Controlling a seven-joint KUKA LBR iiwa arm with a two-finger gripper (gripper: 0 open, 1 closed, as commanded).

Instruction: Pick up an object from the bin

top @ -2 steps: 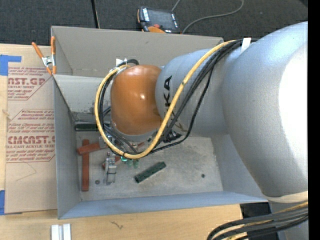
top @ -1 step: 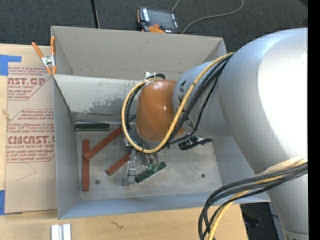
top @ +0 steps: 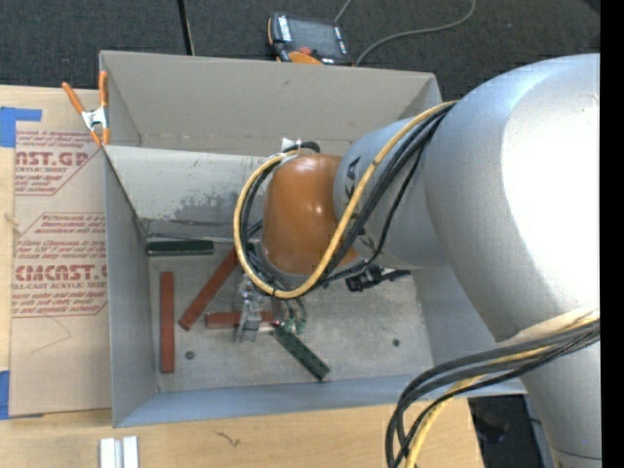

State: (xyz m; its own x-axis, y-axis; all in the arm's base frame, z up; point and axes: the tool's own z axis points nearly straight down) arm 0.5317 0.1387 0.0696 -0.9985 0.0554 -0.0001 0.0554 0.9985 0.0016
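Arm: the KUKA arm (top: 526,193) comes in from the right of the camera view. I see its pale grey body covering the right side of the bin.

Bin: a grey metal bin (top: 125,261) with sloping walls. Its floor is speckled and scuffed. I count five loose pieces on it, all in the left and front-centre part.

Wrist cover: an orange-brown domed cover (top: 297,213) sits on the wrist above the middle of the bin. Yellow and black cables (top: 246,208) loop around it.

Contents, item 1: a long red-brown flat stick (top: 167,322) lies along the left wall, well apart from the gripper.

Contents, item 2: a second red-brown stick (top: 208,293) lies diagonally left of centre. Its upper end runs under the wrist.

Contents, item 3: a dark green bar (top: 179,248) lies level at the foot of the back wall, on the left.

Contents, item 4: a dark green stick (top: 304,354) lies diagonally at front-centre. Its upper end is just beside the gripper.

Contents, item 5: a short red-brown piece (top: 220,318) lies level, just to the left of the gripper.

Gripper: the gripper (top: 253,325) is low at the bin floor, front-centre, between items 4 and 5.

Gripper state: I cannot tell whether it is open or closed, nor whether it holds anything.

Task object: the nearest candidates are the short red-brown piece and the upper end of the dark green stick. I cannot tell which of them it is on.
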